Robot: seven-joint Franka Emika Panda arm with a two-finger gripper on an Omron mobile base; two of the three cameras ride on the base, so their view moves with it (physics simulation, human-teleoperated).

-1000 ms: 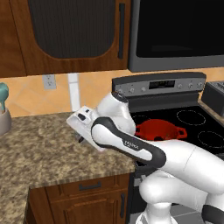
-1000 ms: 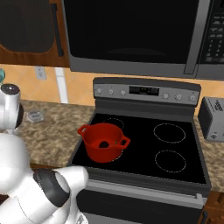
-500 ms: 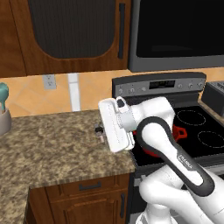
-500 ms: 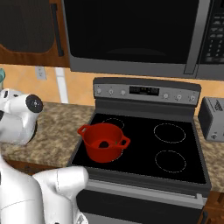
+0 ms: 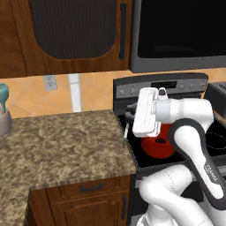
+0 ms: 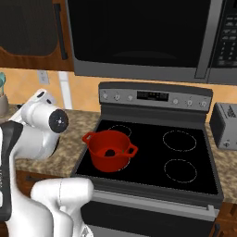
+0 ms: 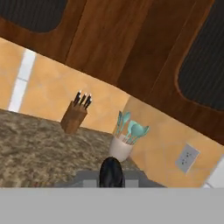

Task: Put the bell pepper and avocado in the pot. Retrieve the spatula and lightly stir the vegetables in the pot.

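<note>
My gripper (image 5: pixel 130 115) hangs over the seam between the counter and the stove, just left of the red pot (image 6: pixel 109 150). It is shut on the spatula (image 5: pixel 127 130), whose thin pale end points down from the fingers. In the hand view the spatula's dark handle (image 7: pixel 111 172) shows as a rounded end at the bottom centre. The pot stands on the front left burner, partly behind my arm in the left base view. The dark avocado (image 6: pixel 110 152) lies inside it. The bell pepper is hidden.
A beige holder (image 7: pixel 123 142) with teal utensils and a wooden knife block (image 7: pixel 74 116) stand at the back of the granite counter (image 5: pixel 57 145). A toaster (image 6: pixel 225 125) sits right of the black stovetop (image 6: pixel 178 159). A microwave hangs above.
My arm has swung right from over the counter to the stove's left edge beside the pot, carrying the spatula. The pot has stayed put.
</note>
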